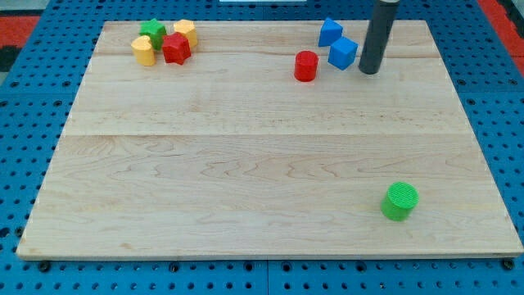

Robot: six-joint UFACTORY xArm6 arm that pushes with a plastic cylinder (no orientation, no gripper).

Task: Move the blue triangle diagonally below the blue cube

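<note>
The blue triangle (330, 31) sits near the view's top edge of the wooden board. The blue cube (343, 52) lies just below and to the right of it, touching or nearly touching. My tip (369, 70) rests on the board just right of the blue cube, a small gap apart, and below-right of the blue triangle. The dark rod rises from it toward the view's top.
A red cylinder (305, 65) stands left of the blue cube. A cluster at top left holds a green block (152, 32), a red block (175, 48) and two yellow blocks (143, 51) (186, 31). A green cylinder (399, 201) stands at lower right.
</note>
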